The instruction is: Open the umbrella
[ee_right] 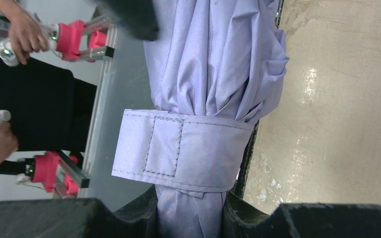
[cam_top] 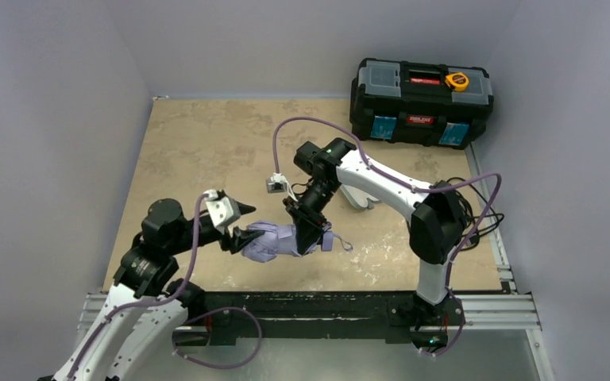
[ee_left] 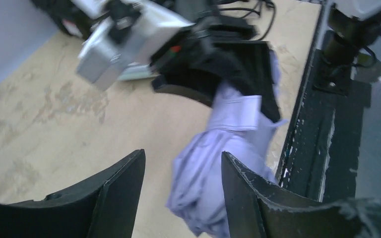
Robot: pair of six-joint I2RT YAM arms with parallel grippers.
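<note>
The umbrella [cam_top: 270, 242] is folded, pale lavender, and held off the table between the two arms near the front edge. My right gripper [cam_top: 308, 236] is shut on it just below its fastened strap [ee_right: 183, 148]; the right wrist view shows the fabric [ee_right: 213, 59] pinched between the jaws of that gripper [ee_right: 191, 210]. My left gripper [cam_top: 242, 238] is open at the umbrella's other end. In the left wrist view the bunched canopy [ee_left: 203, 173] hangs between and just past its parted fingertips [ee_left: 182, 156]. I cannot tell whether they touch it.
A black toolbox [cam_top: 421, 99] with a yellow tape measure on top stands at the back right corner. A pale sleeve-like thing [cam_top: 359, 202] lies behind the right arm. A metal rail [cam_top: 484, 309] runs along the table's front edge. A person's hands [ee_right: 10, 39] show beyond it.
</note>
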